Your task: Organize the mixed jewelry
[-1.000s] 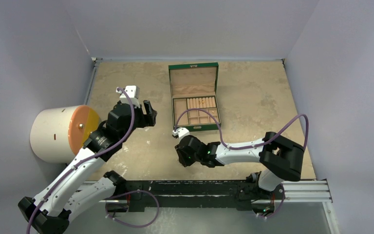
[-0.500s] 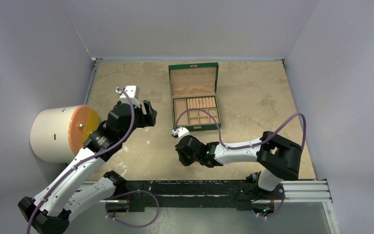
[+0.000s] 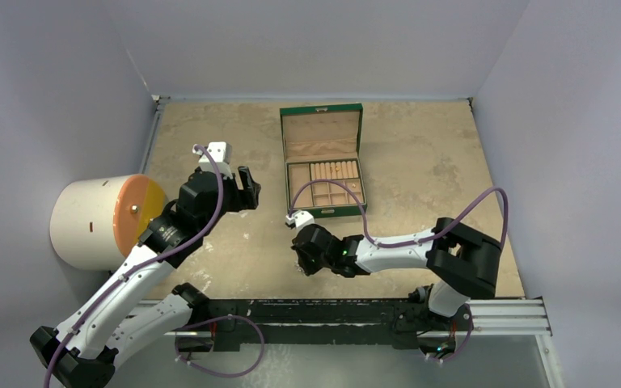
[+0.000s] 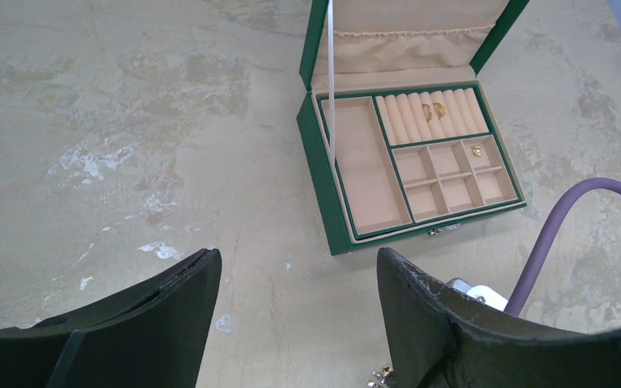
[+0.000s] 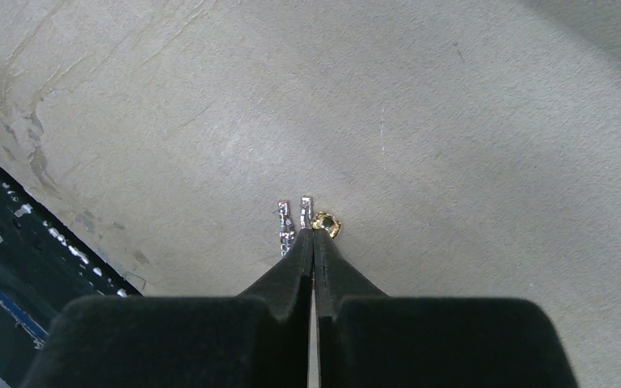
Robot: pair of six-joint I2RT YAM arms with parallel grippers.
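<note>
Left end effector (image 4: 295,271): fingers parted wide, arm raised and extended forward. Right end effector (image 5: 314,236): fingers pressed together tip to tip, wrist low, forearm stretched leftward from its base

Mottled table (image 3: 437,153) carries green box (image 3: 321,129), loose jewelry (image 5: 285,226).

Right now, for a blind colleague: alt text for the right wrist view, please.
The right gripper, fingers shut, points at the beige table, its tips beside small silver pieces and a gold cluster. Whether anything is pinched is unclear.
</note>
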